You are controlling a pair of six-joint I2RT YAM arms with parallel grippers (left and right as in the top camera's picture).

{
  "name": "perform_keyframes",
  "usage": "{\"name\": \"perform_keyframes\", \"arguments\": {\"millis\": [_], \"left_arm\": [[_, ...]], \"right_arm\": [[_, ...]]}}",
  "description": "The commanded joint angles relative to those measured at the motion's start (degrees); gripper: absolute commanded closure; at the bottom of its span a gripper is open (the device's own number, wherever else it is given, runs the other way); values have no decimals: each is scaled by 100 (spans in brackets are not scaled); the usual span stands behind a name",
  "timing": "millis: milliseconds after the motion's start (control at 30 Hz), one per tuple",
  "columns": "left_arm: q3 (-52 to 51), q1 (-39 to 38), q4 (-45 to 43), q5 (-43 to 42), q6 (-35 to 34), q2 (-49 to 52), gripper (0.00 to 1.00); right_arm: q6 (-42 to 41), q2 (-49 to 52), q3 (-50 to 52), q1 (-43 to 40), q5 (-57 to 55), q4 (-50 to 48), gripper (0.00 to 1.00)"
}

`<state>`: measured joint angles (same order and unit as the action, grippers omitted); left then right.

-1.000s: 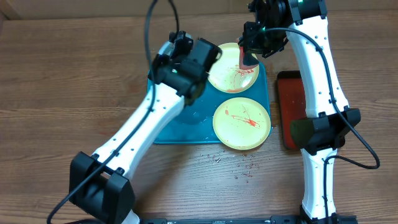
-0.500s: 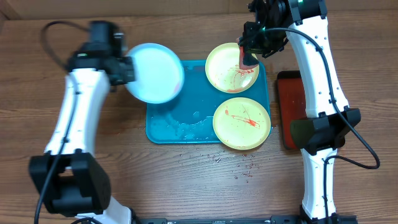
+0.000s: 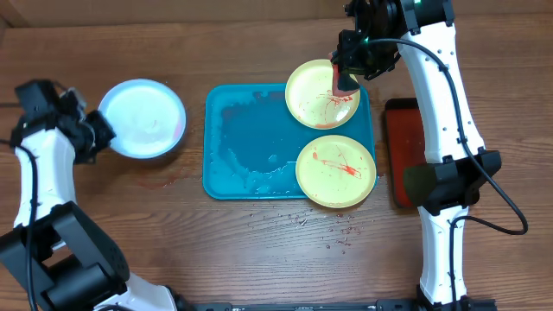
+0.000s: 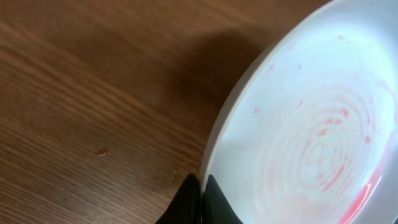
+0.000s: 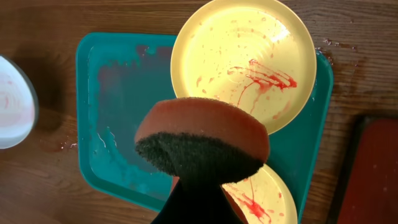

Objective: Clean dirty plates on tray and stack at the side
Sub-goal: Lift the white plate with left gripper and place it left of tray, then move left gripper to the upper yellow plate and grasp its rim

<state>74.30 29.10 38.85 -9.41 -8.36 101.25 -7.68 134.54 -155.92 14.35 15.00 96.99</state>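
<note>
The wooden table (image 3: pixel 259 259) is brown with a long straight grain, and a few red specks lie in front of the tray (image 3: pixel 251 138). That tray is a turquoise plastic rectangle with rounded corners and a raised rim, its bare floor streaked with wet film. To its right lies a narrower dark red tray (image 3: pixel 402 138).

Two round, shallow, pale yellow plates sit at the tray's right end. The upper yellow plate (image 3: pixel 311 104) overlaps the far rim, and the lower yellow plate (image 3: pixel 336 170) overhangs the near corner. Both are smeared with red sauce.

The light blue plate (image 3: pixel 143 118) is well left of the tray, faint pink rings inside it. The left end effector (image 4: pixel 200 193) pinches its rim.

The right end effector (image 3: pixel 347 73) is clamped on a sponge (image 5: pixel 202 134) of orange foam with a dark scouring face, above the upper yellow plate.
</note>
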Motion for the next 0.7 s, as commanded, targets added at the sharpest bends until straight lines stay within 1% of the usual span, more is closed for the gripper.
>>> {"name": "perform_keyframes", "arguments": {"millis": [0,100,267,400,467,600,667], "left_arm": [[-470,57,-385,74,-328,-2,96],[-769,52,-785,164,-369,0,96],[-962,7,-866,173,-372,0,94],[-981,9,-846,195,-369,0,65],[-979,9,-850,192,-374,0,57],[-901,9,-820,192,-372,-2,56],[-706,-4,-643,188,-369,-2,56]], "right_arm": [[22,-48,-122,9,2,-44,96],[24,-48,-122,9,0,-42,96],[22,-48,-122,11,0,-39,96],[24,-48,-122,9,2,-42,96],[24,-48,-122,9,0,-39,96],[24,-48,-122,9,0,-39,96],[22,-48,-122,9,2,-42,96]]}}
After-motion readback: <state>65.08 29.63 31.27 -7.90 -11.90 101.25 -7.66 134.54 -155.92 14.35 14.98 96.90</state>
